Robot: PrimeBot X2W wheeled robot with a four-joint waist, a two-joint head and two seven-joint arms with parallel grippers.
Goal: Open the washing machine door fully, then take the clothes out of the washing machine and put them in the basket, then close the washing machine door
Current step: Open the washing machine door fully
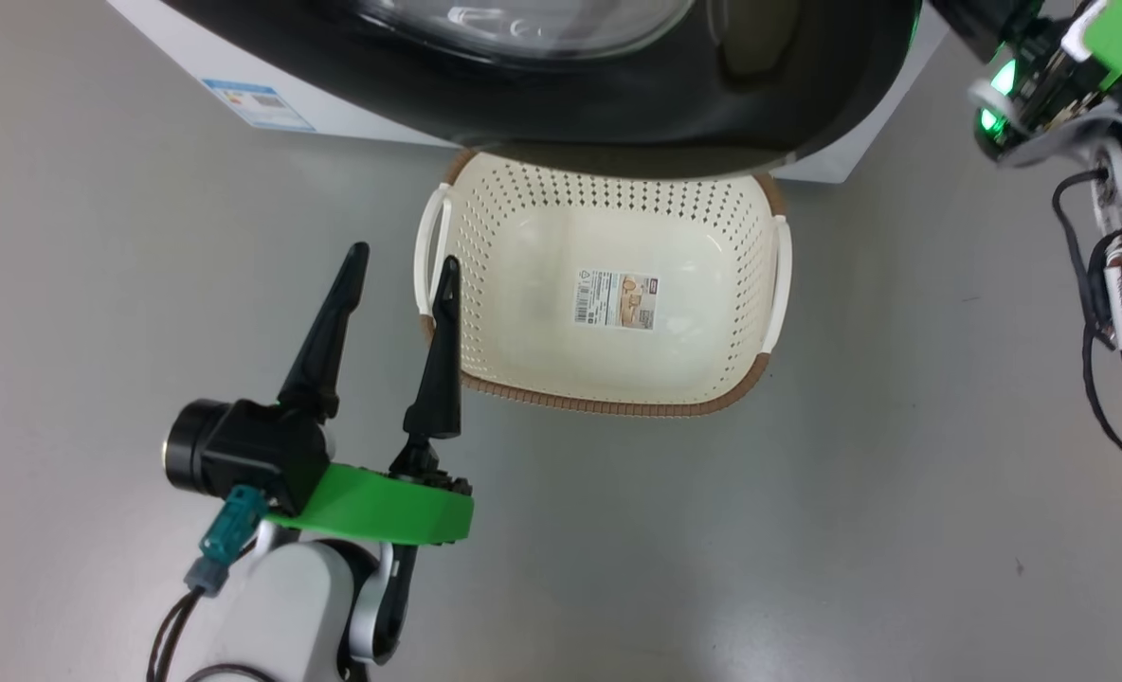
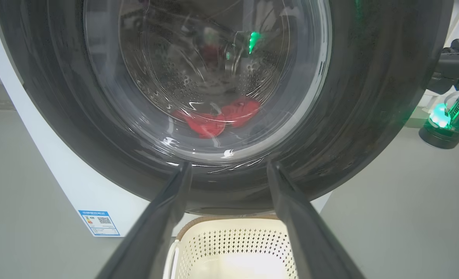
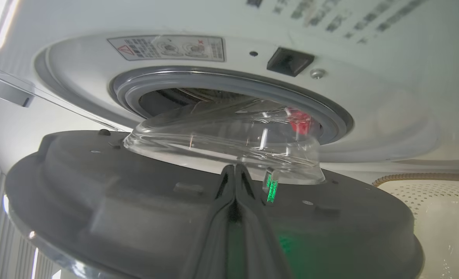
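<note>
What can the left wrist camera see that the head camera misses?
Left wrist view: the red clothes in the drum, behind the door glass. Head view: the paper label on the basket floor. Both: the door, the basket, the blue label on the washer, and the open left gripper.

No wording reading clearly anywhere. Blue label with QR code sitting on the washing machine, below the washing machine door. Paper label with barcode lying in the basket under that door. Warning-triangle sticker showing behind it, print blurring.
</note>
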